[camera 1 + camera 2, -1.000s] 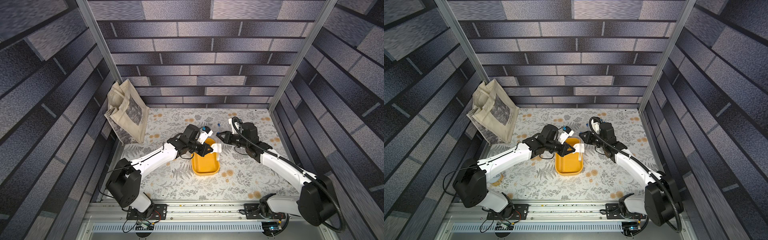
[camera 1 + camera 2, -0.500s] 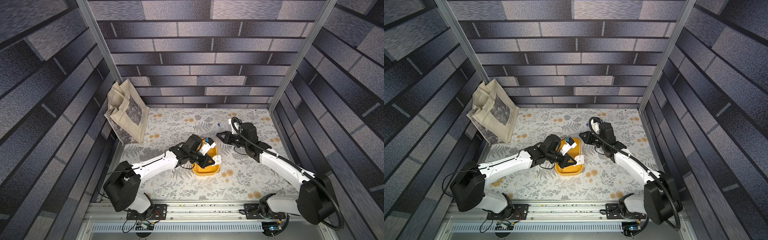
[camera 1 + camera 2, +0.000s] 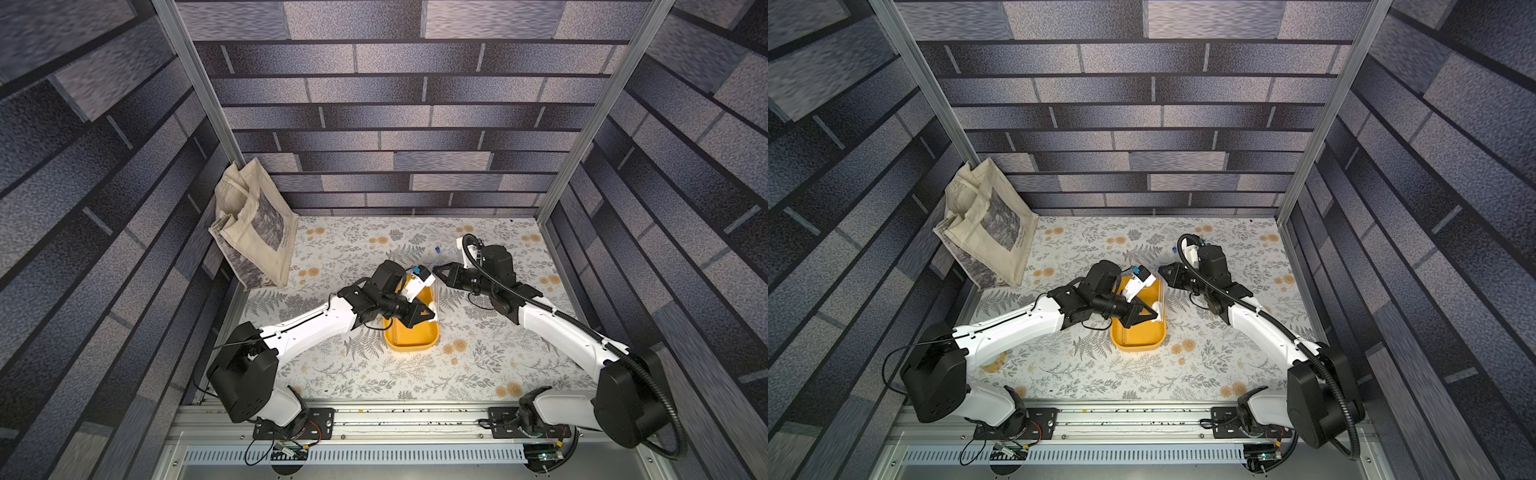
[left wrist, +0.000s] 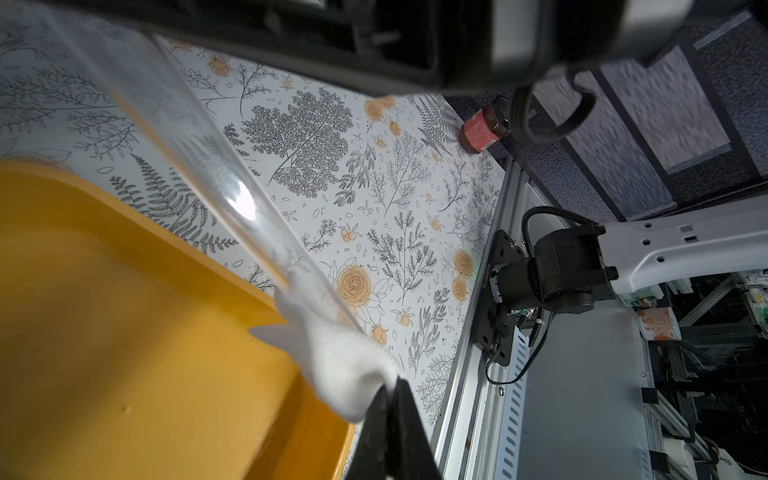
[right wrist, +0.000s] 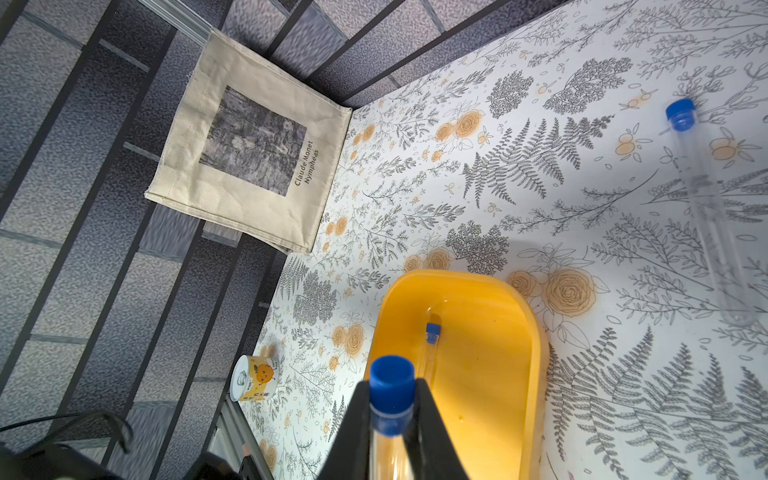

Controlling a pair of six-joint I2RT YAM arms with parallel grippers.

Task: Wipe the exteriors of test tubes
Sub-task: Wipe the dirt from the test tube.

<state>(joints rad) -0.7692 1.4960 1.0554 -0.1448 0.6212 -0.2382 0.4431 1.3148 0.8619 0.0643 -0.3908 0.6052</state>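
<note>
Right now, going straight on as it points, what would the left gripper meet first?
The left gripper, shut on the white cloth, would likely press the test tube first; depth beyond is unclear.

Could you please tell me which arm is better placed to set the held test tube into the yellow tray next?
Probably right: the right tool is shut on the test tube above the yellow tray; the left tool only pinches the white cloth.

The right hand is pinching a slender clear blue-capped test tube by the oval yellow plastic tray, where a second capped tube is lying. A third tube is resting apart on the floral-patterned bench.
</note>
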